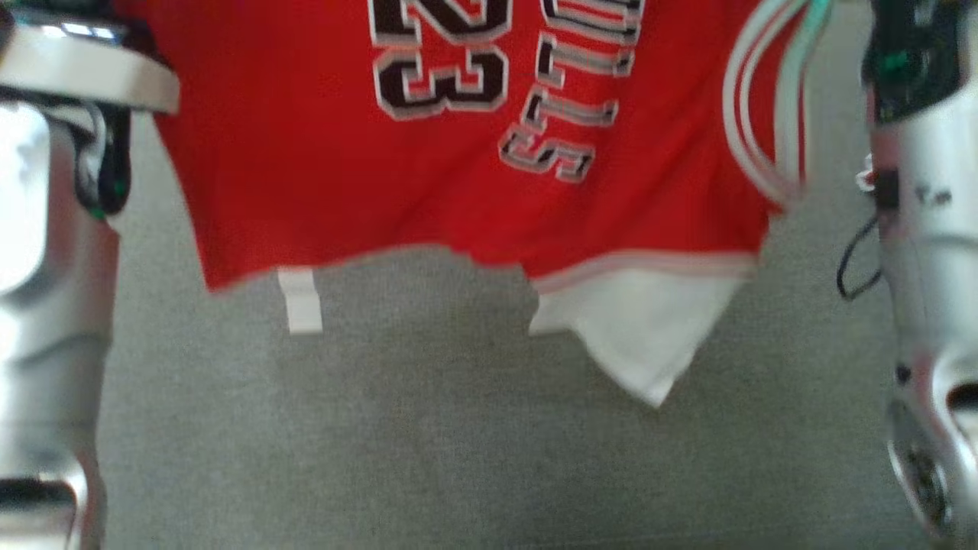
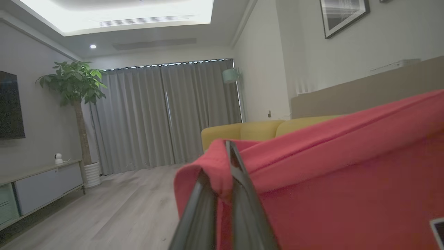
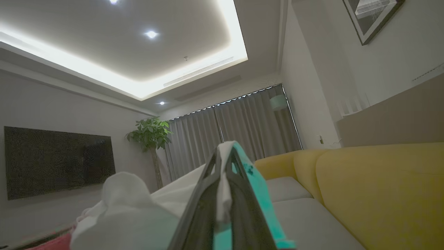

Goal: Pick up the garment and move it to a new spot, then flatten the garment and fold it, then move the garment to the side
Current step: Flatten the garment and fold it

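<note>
1. Now, the red jersey (image 1: 458, 191) hangs spread between both arms, its hem above the grey surface (image 1: 458, 458).
2. Look at the left gripper (image 2: 222, 163), clamped on a red fold of the edge; the right gripper (image 3: 225, 152) is pinched tight on the white-and-teal trim.
3. Pick-up looks done; the carry to a new spot is my guess for the step in hand.
4. Left to do: lay it down, flatten it, fold it, shift it aside.
</note>
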Available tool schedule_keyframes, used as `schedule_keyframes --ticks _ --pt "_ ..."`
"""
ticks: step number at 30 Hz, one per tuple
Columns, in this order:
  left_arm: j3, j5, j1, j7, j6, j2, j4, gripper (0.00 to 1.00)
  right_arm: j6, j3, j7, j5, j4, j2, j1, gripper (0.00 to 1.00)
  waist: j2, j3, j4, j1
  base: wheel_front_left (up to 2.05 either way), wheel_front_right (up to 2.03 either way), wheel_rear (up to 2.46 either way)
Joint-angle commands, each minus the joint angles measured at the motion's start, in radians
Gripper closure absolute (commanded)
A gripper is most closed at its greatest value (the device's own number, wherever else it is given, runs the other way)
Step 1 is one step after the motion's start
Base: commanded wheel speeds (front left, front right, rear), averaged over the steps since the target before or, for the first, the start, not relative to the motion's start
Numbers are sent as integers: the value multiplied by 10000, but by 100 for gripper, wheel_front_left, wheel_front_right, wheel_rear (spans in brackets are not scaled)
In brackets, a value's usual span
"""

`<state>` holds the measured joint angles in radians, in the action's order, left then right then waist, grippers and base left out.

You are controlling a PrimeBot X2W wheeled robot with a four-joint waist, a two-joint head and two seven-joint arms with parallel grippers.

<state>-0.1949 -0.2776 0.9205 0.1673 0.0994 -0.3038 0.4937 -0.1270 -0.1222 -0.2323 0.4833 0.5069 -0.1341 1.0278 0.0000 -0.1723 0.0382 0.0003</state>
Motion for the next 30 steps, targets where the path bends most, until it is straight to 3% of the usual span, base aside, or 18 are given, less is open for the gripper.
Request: schedule_keyframes --ticks 1,4,10,14,19,30 --pt "336 193 1090 271 -216 -485 17 100 -37 -110 -177 -373 -38 223 1081 100 0 -798 -8 -3 0 0 0" --pt "328 511 2121 712 -427 -494 588 100 -37 206 -277 -905 686 386 2164 100 0 -1253 8 -3 0 0 0" --pt "363 888 3413 932 -525 -490 978 100 -37 1485 -290 -1944 520 521 3051 100 0 -1675 -55 -3 0 0 0" --pt "709 862 3308 940 -586 -280 711 100 -37 2220 -292 -2343 337 666 2912 100 0 -1962 -96 -3 0 0 0" --pt "1364 448 1504 942 -587 261 941 100 -37 2155 -293 -1926 333 782 1314 100 0 -2063 -58 -3 0 0 0" --pt "2519 -170 -4226 944 47 2271 1310 100 -37 597 -294 193 -13 447 -4790 100 0 -1091 -103 -3 0 0 0"
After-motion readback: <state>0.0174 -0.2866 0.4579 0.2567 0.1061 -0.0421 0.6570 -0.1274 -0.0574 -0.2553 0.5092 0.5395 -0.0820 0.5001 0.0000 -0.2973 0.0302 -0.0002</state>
